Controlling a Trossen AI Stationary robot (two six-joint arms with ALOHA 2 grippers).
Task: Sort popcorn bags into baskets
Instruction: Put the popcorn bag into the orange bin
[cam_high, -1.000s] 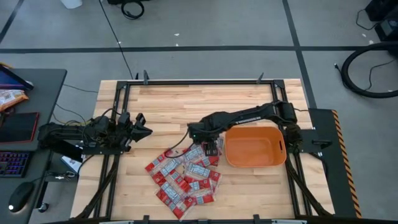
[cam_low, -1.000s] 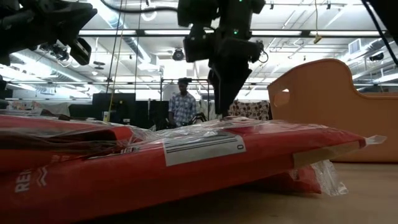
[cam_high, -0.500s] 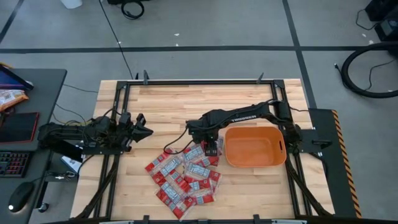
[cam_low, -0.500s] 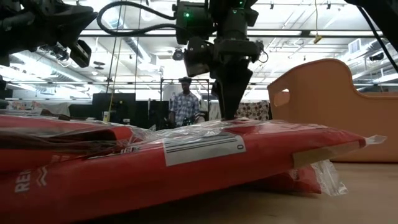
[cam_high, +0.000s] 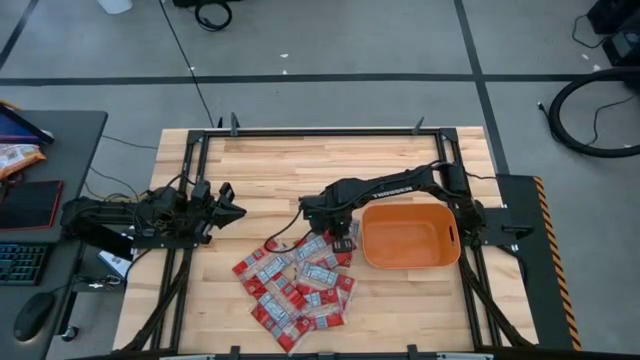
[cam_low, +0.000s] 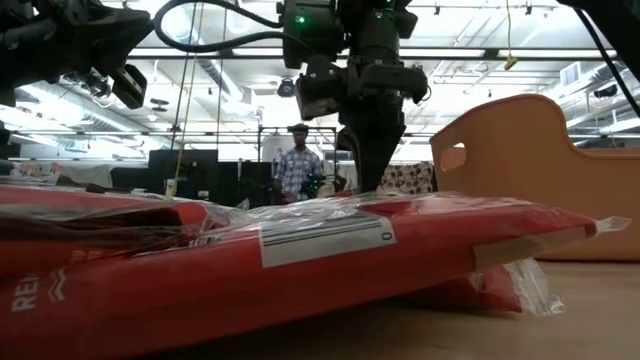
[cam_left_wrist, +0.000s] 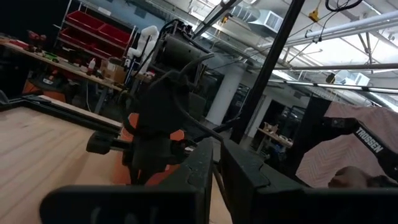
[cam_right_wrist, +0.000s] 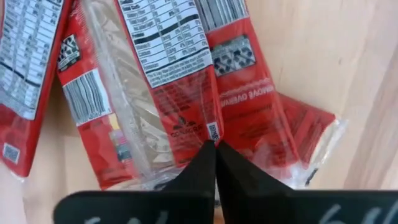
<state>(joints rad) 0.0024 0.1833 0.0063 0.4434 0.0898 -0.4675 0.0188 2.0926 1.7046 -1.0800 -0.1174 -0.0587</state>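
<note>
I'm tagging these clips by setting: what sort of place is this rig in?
Probably a robotics lab or workshop in an industrial hall. The low view shows exposed ceiling ducts over open floor; the left wrist view shows shelving with red storage bins; the high view shows a grey desk beside the wooden table.

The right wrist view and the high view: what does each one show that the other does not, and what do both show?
Only the right wrist view shows the print on the popcorn bags: nutrition tables and barcodes. It also shows the right hand with its fingers shut together at a bag's edge.

Only the high view shows the whole table, the orange tub beside the pile, the left hand waiting apart from the bags, and a desk with a keyboard.

Both show the red popcorn bags overlapping on the wooden table, with the right hand at the pile's tub-side end.
</note>
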